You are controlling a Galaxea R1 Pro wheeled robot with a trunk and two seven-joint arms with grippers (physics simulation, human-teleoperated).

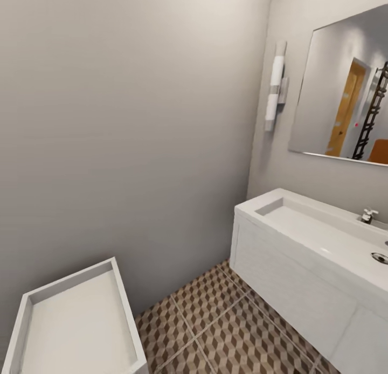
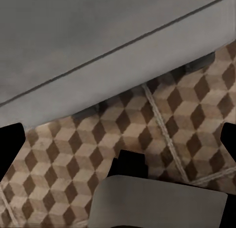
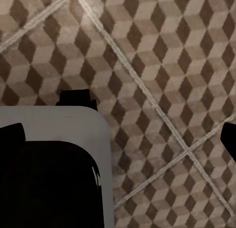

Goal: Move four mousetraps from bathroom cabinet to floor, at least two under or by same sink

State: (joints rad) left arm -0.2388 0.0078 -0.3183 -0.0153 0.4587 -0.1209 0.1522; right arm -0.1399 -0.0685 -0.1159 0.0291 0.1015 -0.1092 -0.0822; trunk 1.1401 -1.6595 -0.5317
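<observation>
Head view: corner of the bathroom, plain grey walls (image 1: 124, 120) across the upper left and centre. Sink (image 1: 323, 239), a long white trough on a white panelled vanity, sits at right centre, with the chrome tap (image 1: 368, 216) at its back edge and the drain (image 1: 380, 257) near the right border. Mirror (image 1: 345, 94) in the upper right reflects an oak door and a dark ladder towel rail. Tube wall light (image 1: 276, 85) is just left of the mirror. Small white box unit (image 1: 75, 320) with an open top tray is in the lower left corner. Bathroom floor (image 1: 215, 325), cube-pattern tiles with pale grout, fills the bottom centre between the unit and the vanity.

Left wrist view: cube tiles (image 2: 147, 124) in the lower half, grey wall and skirting across the top, a pale rounded body at the bottom edge. Left gripper: black finger tips (image 2: 11, 142) at opposite frame edges, so spread wide, nothing between them.

Right wrist view: floor tiles (image 3: 162, 65) with crossing grout lines, grey and black robot body in the lower left. Right gripper: tips (image 3: 229, 137) likewise at the frame edges, wide open, empty.
</observation>
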